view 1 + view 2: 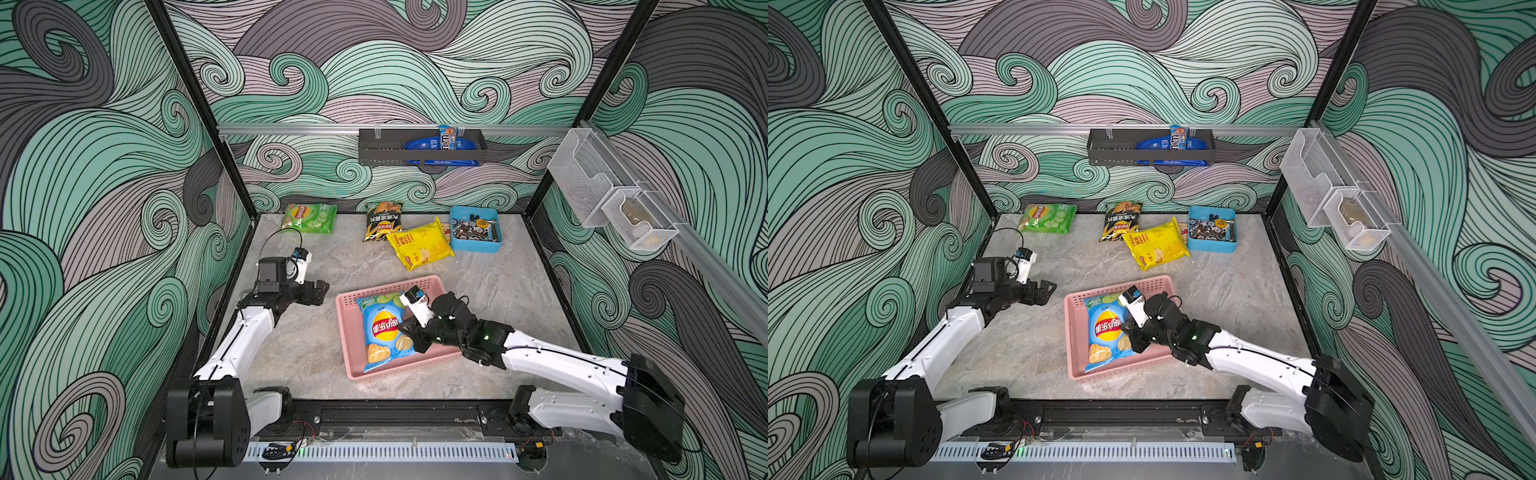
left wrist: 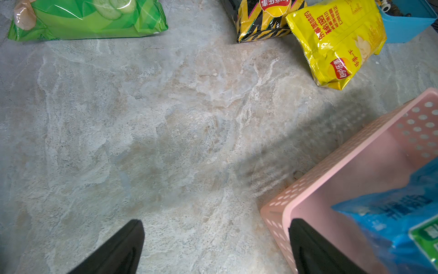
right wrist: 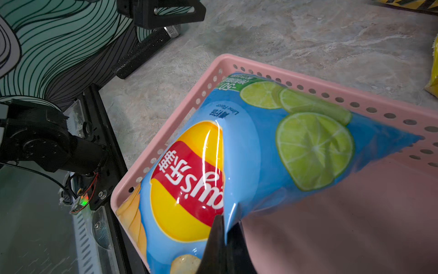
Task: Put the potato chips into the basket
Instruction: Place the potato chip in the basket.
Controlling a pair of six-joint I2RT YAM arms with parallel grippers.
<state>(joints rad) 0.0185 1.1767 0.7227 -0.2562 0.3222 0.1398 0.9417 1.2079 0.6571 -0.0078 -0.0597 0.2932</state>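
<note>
Blue bag (image 3: 260,147), pinched by R end effector (image 3: 228,221)

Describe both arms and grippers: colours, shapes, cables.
The left arm and right arm have white links, bulky black joints and a thin black cable along each. The left gripper and right gripper are black with tapered fingers.

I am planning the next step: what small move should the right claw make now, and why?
Probably open the right claw. It is shut on the edge of the blue bag, and most of the bag lies inside the basket, so letting go should leave it there.
</note>
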